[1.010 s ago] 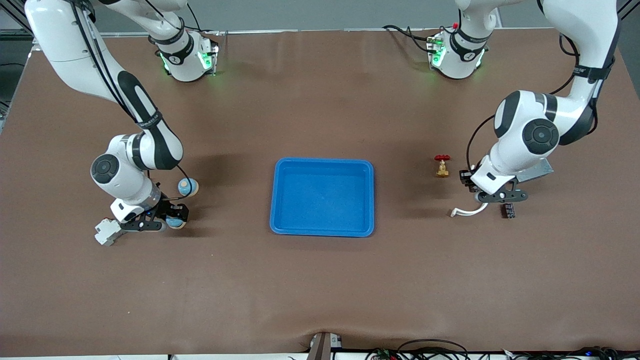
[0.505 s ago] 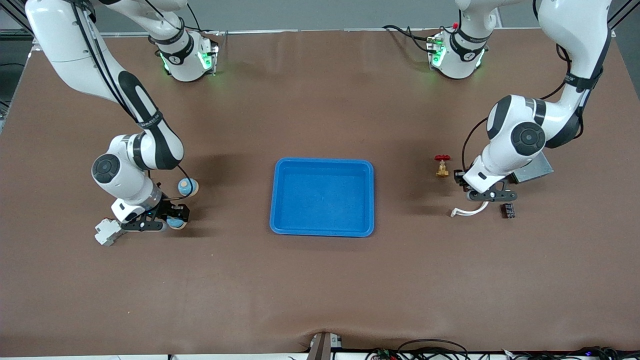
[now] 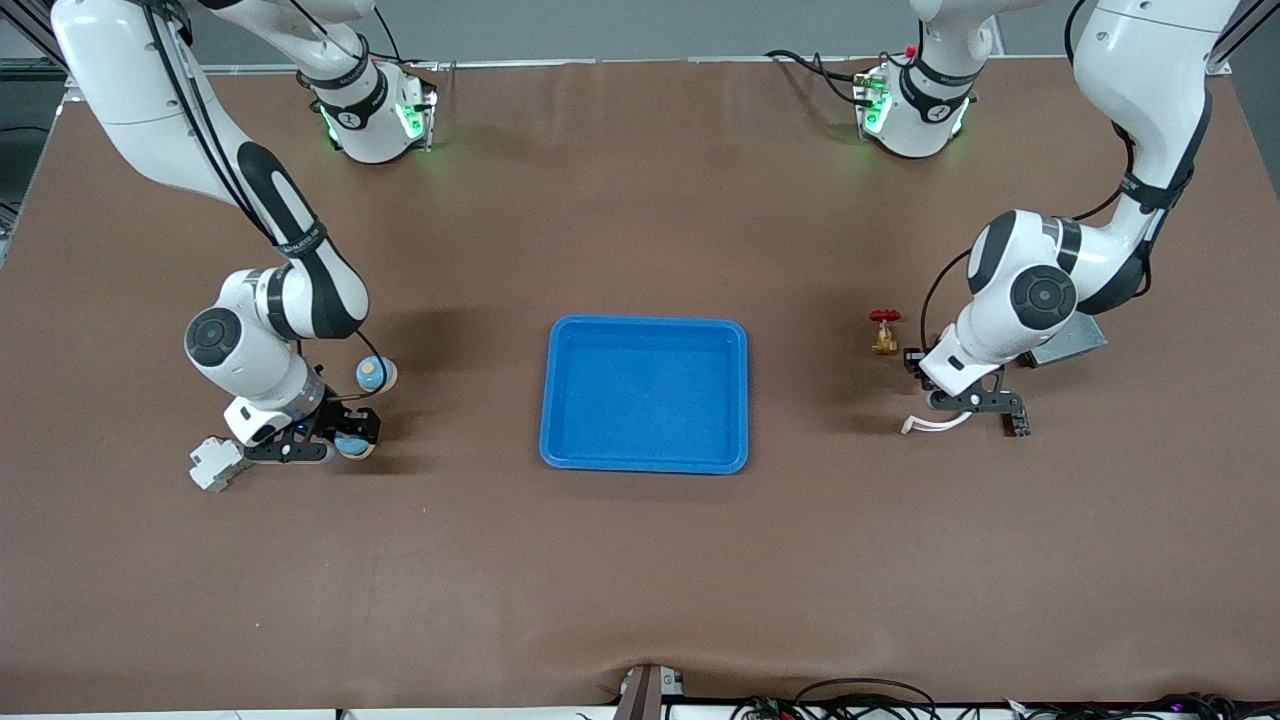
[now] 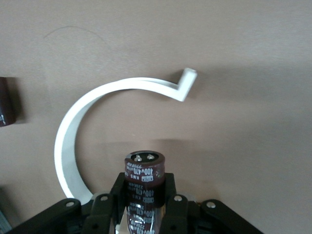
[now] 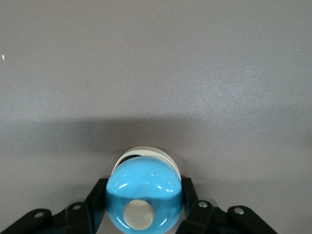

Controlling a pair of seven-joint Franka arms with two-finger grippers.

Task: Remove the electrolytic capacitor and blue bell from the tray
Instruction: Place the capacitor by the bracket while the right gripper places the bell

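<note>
- At the worktop's (image 3: 640, 600) middle we see the tray (image 3: 645, 462) empty: both task things are already out of it, each held by one of our arms.
- Our left gripper (image 3: 975, 402) is low, toward the left arm's end of the worktop, its jaws pinching the capacitor (image 4: 144, 187) around the body, terminals visible to the wrist camera.
- We judge it is held this low in order to be set down well apart from the tray, beside what already lies there.
- Our right gripper (image 3: 335, 438) is low toward the right arm's end, its jaws pinching the blue bell (image 5: 144, 202); we judge it is likewise about to be released.
- The front view places things: a red-handled valve (image 3: 884, 331), a grey plate (image 3: 1070, 342) partly under the left arm, a small dark part (image 3: 1018, 425) and a white curved strip (image 3: 935, 422) by the left gripper; a white block (image 3: 213, 463) and a blue-and-tan ball (image 3: 375, 374) by the right.
- That view hides the capacitor under the left gripper; only the left wrist view shows it, with the white curved strip arcing on the worktop just beside it.
- The right wrist view alone shows the bell's pale centre knob and pale rim, and bare worktop ahead of it.
- Neither wrist view shows the tray.
</note>
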